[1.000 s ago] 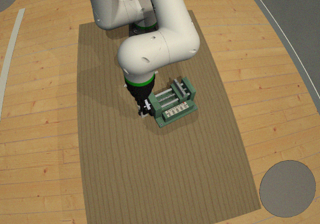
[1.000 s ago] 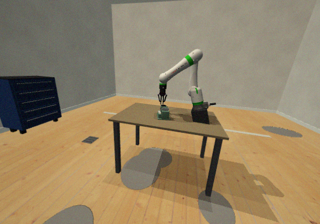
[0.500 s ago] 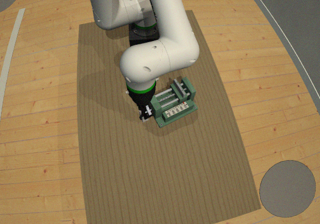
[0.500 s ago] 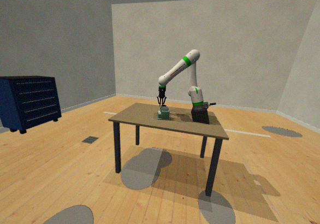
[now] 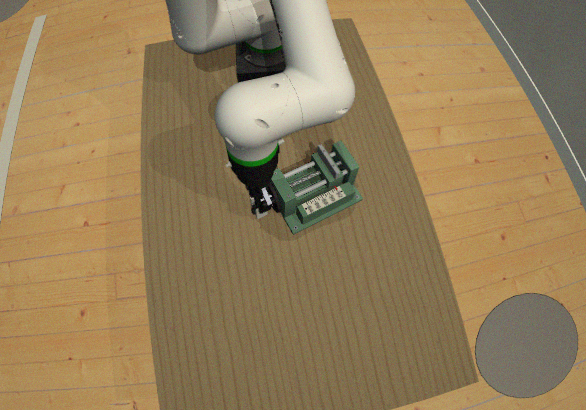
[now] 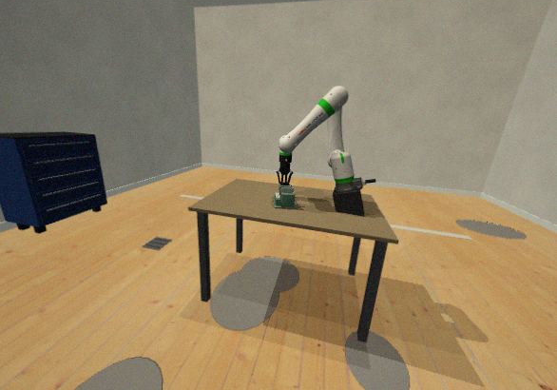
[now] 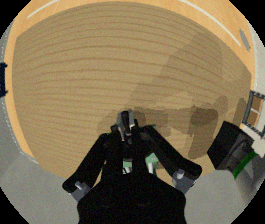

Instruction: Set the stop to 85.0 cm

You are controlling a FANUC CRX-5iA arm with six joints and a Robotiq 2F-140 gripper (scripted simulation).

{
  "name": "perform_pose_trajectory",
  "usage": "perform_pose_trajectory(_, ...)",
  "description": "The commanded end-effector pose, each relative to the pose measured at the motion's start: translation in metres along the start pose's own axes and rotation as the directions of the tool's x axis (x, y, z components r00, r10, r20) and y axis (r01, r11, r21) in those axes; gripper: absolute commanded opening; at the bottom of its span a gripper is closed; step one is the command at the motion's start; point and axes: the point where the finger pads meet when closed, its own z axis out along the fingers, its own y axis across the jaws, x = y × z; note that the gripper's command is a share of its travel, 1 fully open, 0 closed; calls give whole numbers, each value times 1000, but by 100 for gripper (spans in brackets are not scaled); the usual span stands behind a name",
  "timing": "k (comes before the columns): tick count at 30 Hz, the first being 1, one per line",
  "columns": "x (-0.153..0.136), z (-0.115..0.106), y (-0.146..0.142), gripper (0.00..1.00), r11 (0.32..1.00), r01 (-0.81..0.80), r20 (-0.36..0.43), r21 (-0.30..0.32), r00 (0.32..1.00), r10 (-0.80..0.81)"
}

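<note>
The green vise-like device (image 5: 284,193) (image 6: 287,199) (image 7: 152,161) sits on the table. Its stop, a green carriage with a grey plate (image 5: 328,162), stands near the right end block on two rods. The red pointer (image 5: 336,188) is near the right end of the white scale (image 5: 323,200); the numbers are too blurred to read. The black handwheel (image 5: 276,201) is on the device's left end, mostly hidden by the gripper. My gripper (image 5: 259,207) (image 6: 284,184) (image 7: 126,116) points down beside the wheel, its fingers close together on the handwheel's handle, which they largely hide.
The brown table (image 5: 300,320) (image 6: 247,195) carries the device and the arm's dark base (image 5: 255,65) (image 6: 348,202). The forearm passes above the table behind the device. A blue drawer cabinet (image 6: 57,176) stands on the floor away from the table.
</note>
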Motion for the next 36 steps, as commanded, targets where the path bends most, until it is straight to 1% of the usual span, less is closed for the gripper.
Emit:
perform_pose_trajectory(1, 0, 1, 4, 4, 1000, 0, 0, 0, 1000, 0)
perform_pose_trajectory(17, 0, -8, 28, 4, 1000, 0, 0, 0, 1000, 0)
perform_pose_trajectory(36, 0, -26, 37, 4, 1000, 0, 0, 0, 1000, 0)
